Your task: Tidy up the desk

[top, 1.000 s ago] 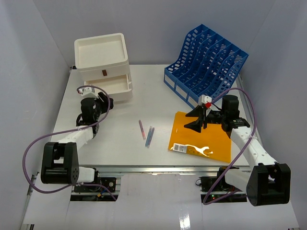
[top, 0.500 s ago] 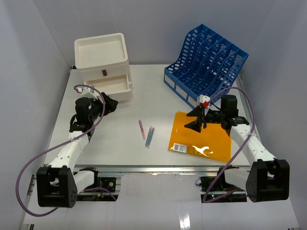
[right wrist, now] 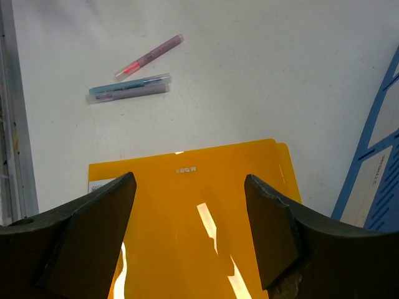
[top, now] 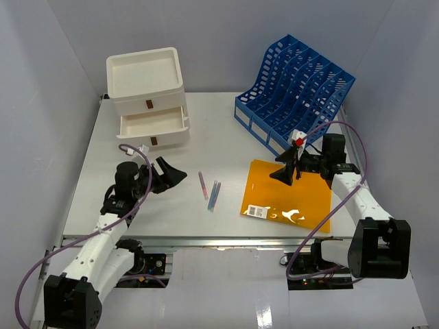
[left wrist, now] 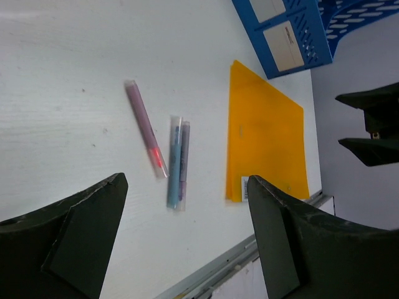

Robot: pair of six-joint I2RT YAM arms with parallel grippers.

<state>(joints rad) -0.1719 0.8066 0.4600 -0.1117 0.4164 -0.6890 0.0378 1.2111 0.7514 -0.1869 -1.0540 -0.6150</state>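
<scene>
The desk (top: 226, 140) is a white tabletop. An orange folder (top: 291, 195) lies flat on its right side. My right gripper (top: 274, 169) hangs open well above the folder's far part, with nothing between its fingers; in the right wrist view the folder (right wrist: 187, 230) fills the gap of the gripper (right wrist: 189, 180). A pink pen (top: 203, 184) and a blue pen (top: 213, 195) with a purple one beside it lie mid-desk. My left gripper (top: 173, 173) is open and empty, to the left of the pens and pointing at them (left wrist: 145, 128).
A white three-drawer box (top: 147, 92) stands at the back left with its lowest drawer (top: 152, 123) pulled out. A blue slotted file rack (top: 298, 86) stands at the back right, close behind the right gripper. A metal rail (top: 206, 240) runs along the near edge.
My left arm swung away from the drawer box toward the desk's middle, and its jaws opened wider. My right gripper drew back slightly to the right, opening wider too.
</scene>
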